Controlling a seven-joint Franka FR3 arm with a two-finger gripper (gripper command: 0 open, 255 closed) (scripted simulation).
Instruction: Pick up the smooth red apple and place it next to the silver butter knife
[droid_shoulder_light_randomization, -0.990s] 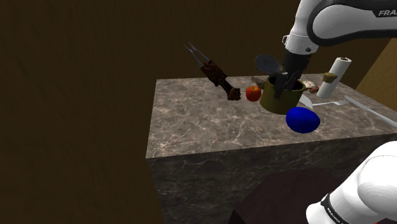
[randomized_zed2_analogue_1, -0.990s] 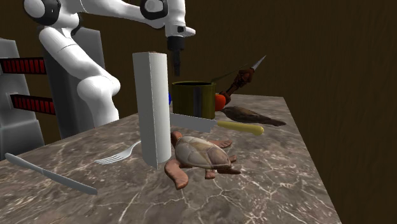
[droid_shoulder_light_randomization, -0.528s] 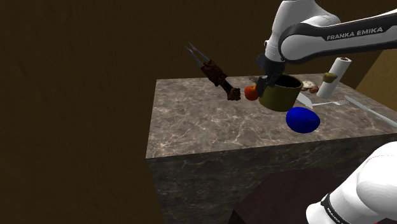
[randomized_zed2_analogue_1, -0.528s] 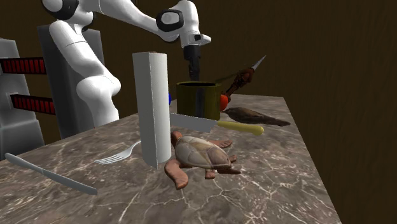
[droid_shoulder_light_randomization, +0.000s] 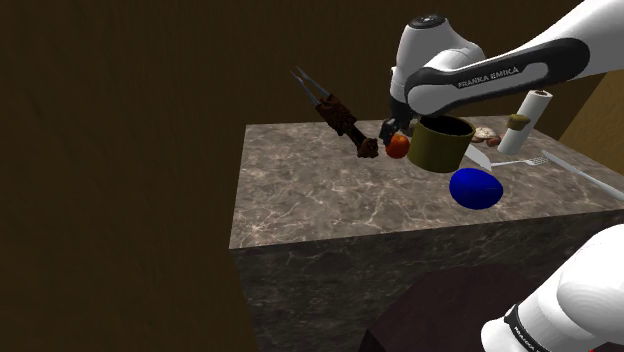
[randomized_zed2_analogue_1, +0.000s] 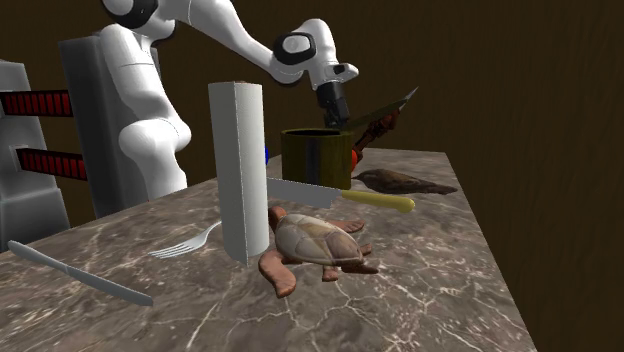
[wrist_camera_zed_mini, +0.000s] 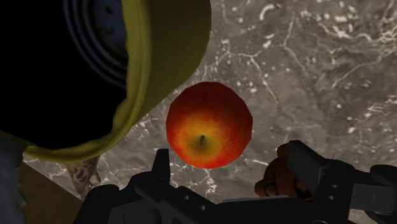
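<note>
Wrist view shows your gripper (wrist_camera_zed_mini: 232, 168) over the red apple (wrist_camera_zed_mini: 208, 124), fingers apart and not touching it. The apple sits just beside the olive pot (wrist_camera_zed_mini: 159, 57). A brown tool handle (wrist_camera_zed_mini: 273, 181) crowds the apple's side away from the pot. Marble counter (wrist_camera_zed_mini: 318, 76), brown walls (droid_shoulder_light_randomization: 120, 150).

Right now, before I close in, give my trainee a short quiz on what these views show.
1. True or false: the claw is shut on the apple.
2. Relative to the olive pot, the apple sits: A) inside it, B) beside it, C) under it.
3. Fill in: the silver butter knife lies next to a ___.
Key: 1 false, the fingers stand apart; 2 B; 3 fork.
</note>
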